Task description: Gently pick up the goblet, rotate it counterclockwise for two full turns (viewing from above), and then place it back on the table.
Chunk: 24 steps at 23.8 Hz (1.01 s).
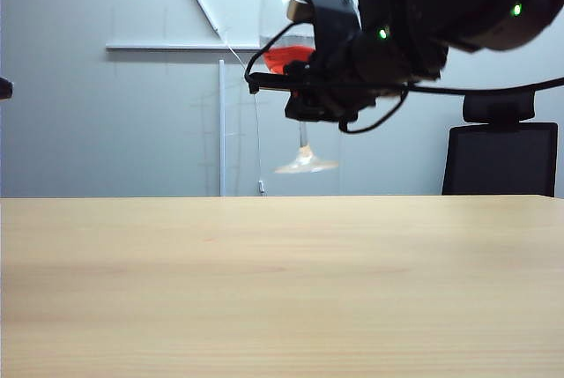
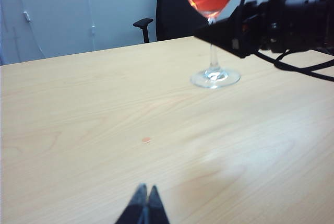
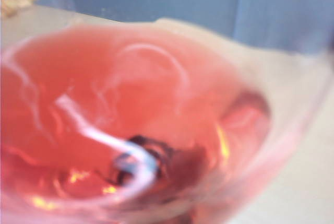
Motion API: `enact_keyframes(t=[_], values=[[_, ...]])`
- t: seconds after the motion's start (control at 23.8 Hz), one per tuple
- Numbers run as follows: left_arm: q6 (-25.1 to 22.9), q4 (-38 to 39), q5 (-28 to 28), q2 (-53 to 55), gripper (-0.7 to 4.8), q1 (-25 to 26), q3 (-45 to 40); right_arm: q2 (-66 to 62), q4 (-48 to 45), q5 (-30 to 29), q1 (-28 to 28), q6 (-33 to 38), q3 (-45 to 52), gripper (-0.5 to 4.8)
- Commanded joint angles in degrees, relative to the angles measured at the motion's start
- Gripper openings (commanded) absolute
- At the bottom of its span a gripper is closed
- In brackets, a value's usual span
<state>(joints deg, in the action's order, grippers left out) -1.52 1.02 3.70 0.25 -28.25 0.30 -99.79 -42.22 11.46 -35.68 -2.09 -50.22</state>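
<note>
The right gripper (image 1: 310, 100) is carrying the goblet (image 1: 295, 52) high above the table (image 1: 282, 281), its fingers clamped on the thin stem just under the bowl, with the round foot hanging clear in the air toward the far side of the tabletop. The left gripper (image 2: 144, 207) is sitting level well above the table, fingers pressed together, holding nothing and well apart from the glass.

Now the risks. Red liquid is riding in the bowl, so a sharp twist or a tilt during the turning is likely to slop it toward the rim. The stem is slender and smooth; it could slip through the clamp or crack if squeezed harder. A black cable is looping below the right wrist, and it may snag as the wrist winds round. Setting down off-level would tip the foot.

The views are each giving something different. The exterior view is showing the gap between foot and table. The left wrist view is showing the foot seemingly close to the wood, so height is hard to judge there, but it gives the stem and clamp cleanly. The right wrist view is filling with blurred red liquid and little else.
</note>
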Motion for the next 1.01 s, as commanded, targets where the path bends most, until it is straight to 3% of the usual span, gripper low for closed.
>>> enact_keyframes(t=[0.04,0.21,0.38,0.5,0.67,0.8,1.01], values=[[0.0,-1.1,0.1,0.1,-0.05,0.0,0.2,1.8,-1.2,5.0,-3.0,-12.8,-0.4,-0.06],[0.0,-1.1,0.2,0.1,-0.05,0.0,0.2,2.0,0.3,7.7,-5.9,-16.9,-0.2,-0.06],[0.0,-1.1,0.1,0.1,-0.05,0.0,0.2,2.1,-10.9,7.6,-8.6,-15.8,4.6,-0.06],[0.0,-1.1,0.1,0.1,-0.05,0.0,0.2,2.1,-26.5,4.9,-9.7,-9.3,11.7,-0.06],[0.0,-1.1,0.2,0.1,-0.05,0.0,0.2,2.1,-37.6,2.7,-9.6,-0.5,16.9,-0.06],[0.0,-1.1,0.2,0.1,-0.05,0.0,0.2,2.1,-38.6,2.7,-9.4,3.6,18.3,-0.06],[0.0,-1.1,0.1,0.1,-0.05,0.0,0.2,2.0,-36.8,1.5,-6.7,16.2,18.5,-0.06]])
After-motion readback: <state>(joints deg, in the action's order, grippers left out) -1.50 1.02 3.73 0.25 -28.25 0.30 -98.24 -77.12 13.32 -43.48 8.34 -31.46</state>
